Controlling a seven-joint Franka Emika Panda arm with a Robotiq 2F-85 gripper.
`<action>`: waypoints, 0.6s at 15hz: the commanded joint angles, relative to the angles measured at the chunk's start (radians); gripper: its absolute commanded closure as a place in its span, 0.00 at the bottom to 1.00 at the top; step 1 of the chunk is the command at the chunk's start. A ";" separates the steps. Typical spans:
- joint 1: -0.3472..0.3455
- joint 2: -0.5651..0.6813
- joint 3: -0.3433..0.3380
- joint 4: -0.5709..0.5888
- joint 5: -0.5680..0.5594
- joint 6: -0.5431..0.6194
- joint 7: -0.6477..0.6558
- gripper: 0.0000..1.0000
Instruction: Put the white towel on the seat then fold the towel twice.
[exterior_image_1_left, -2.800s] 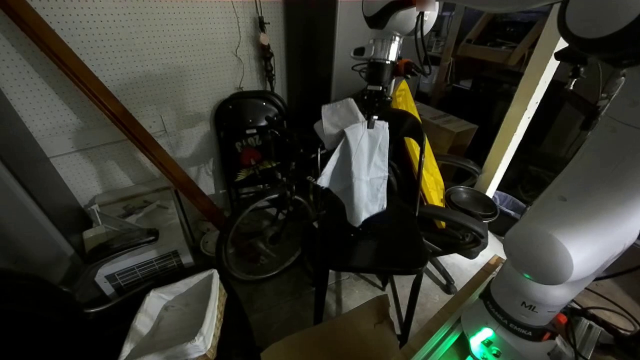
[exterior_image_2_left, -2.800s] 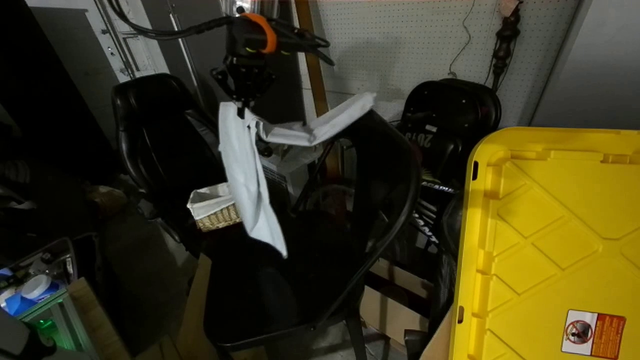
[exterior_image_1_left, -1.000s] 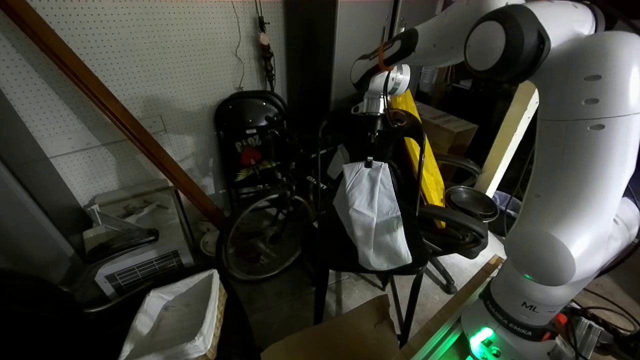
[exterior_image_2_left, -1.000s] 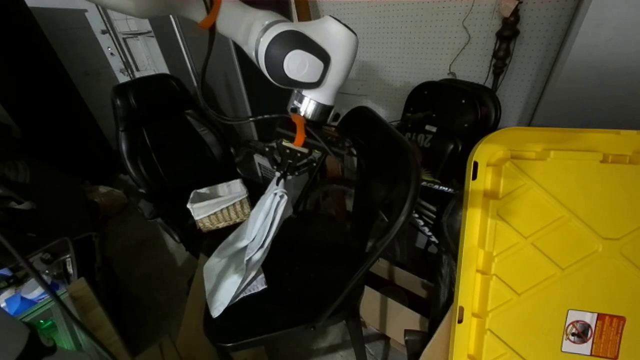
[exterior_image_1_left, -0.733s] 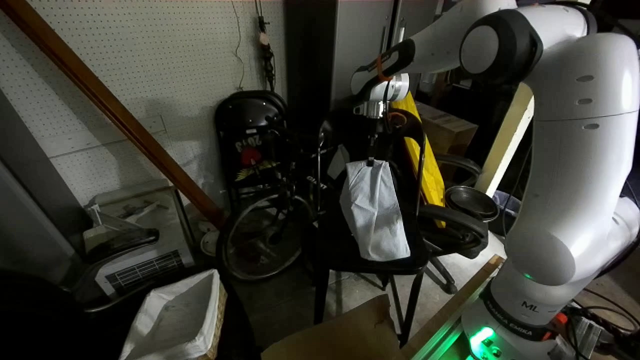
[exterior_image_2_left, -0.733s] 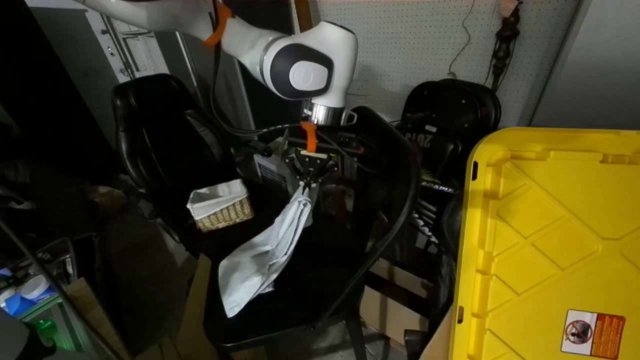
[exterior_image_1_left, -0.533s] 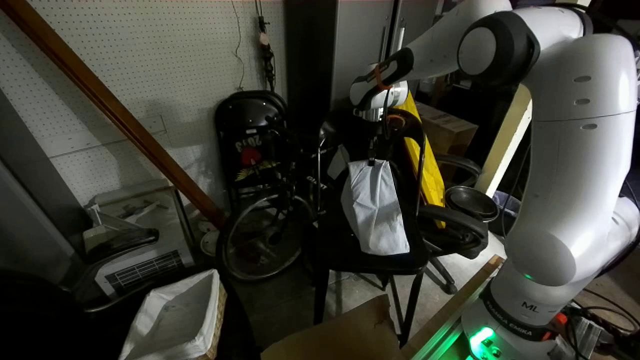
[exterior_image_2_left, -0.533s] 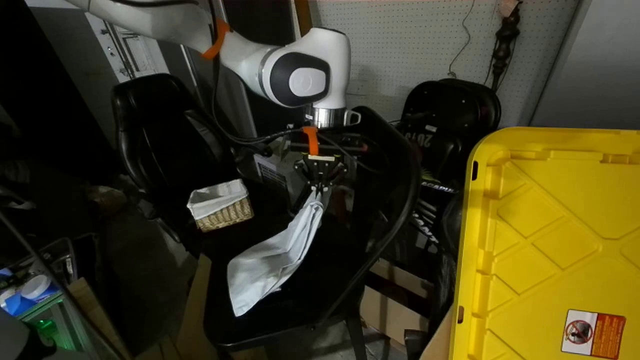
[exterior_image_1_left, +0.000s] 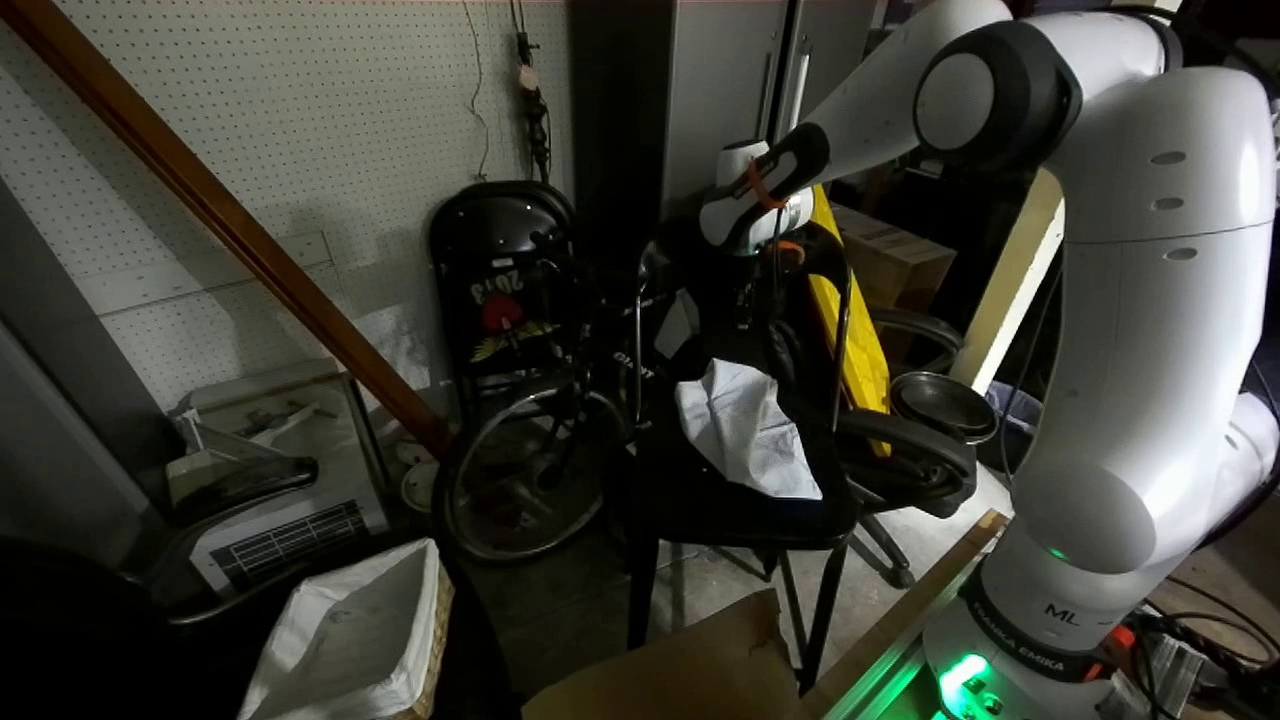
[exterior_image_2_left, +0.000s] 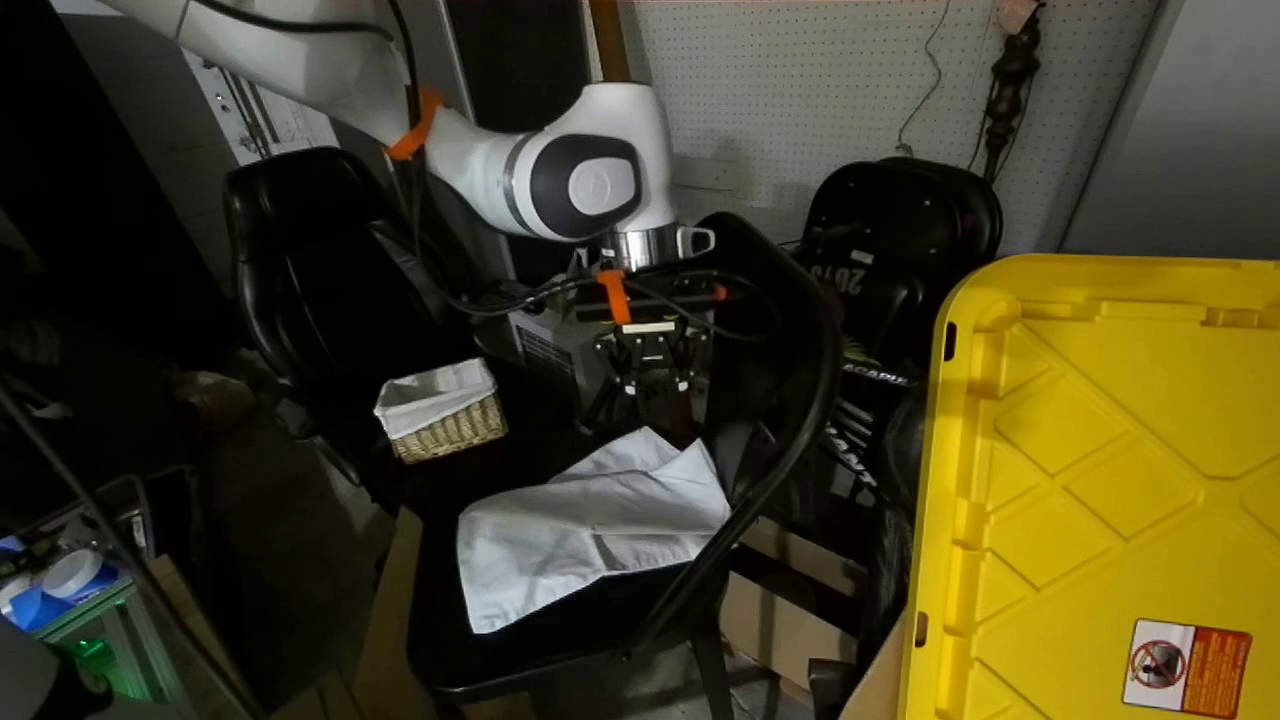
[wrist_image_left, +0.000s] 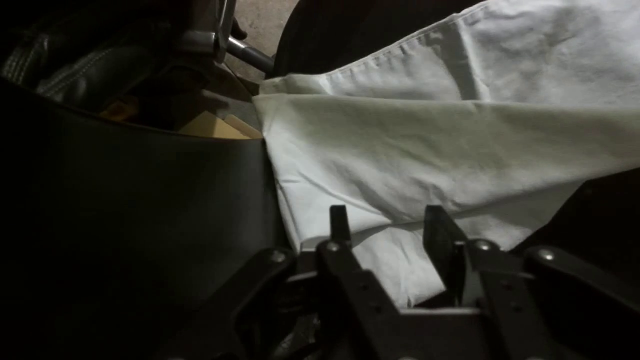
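Both fingers (wrist_image_left: 339, 222) of the tool (wrist_image_left: 386, 216) stand apart, with a clear gap between the tips and nothing gripped in it. They point down near the backrest (exterior_image_2_left: 800, 330) of the black chair (exterior_image_1_left: 642, 590), and in an exterior view a dark gap shows between the tips and the white towel (exterior_image_1_left: 748, 430) below them.

The towel lies limp and creased on the black seat (exterior_image_2_left: 600, 622). One end reaches toward the front of the seat, while the other rises in a crumpled peak close to the backrest, beneath the tool. In the wrist view one layer laps over another along a long fold, and a stitched hem shows along an edge. How many layers lie underneath cannot be told.

Overhead, the white arm (exterior_image_1_left: 1150, 300) reaches across to the chair, with an orange strap (exterior_image_2_left: 613, 297) just above the tool. Well apart from the towel, a wicker basket (exterior_image_2_left: 455, 432) with a white lining (exterior_image_2_left: 430, 395) shows in both exterior views. A yellow plastic panel (exterior_image_2_left: 1120, 430) leans near the chair. On the chair's other side stands a bicycle wheel (exterior_image_1_left: 545, 478), and behind it folded black chairs (exterior_image_1_left: 503, 230) stand near a pegboard wall (exterior_image_1_left: 300, 120). A piece of brown cardboard (exterior_image_1_left: 680, 660) lies low in front of the chair.
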 joint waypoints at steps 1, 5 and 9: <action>-0.009 -0.102 0.020 -0.062 -0.026 -0.046 0.034 0.24; -0.004 -0.203 0.046 -0.120 0.005 -0.153 0.016 0.00; -0.006 -0.168 0.049 -0.071 0.003 -0.151 0.009 0.00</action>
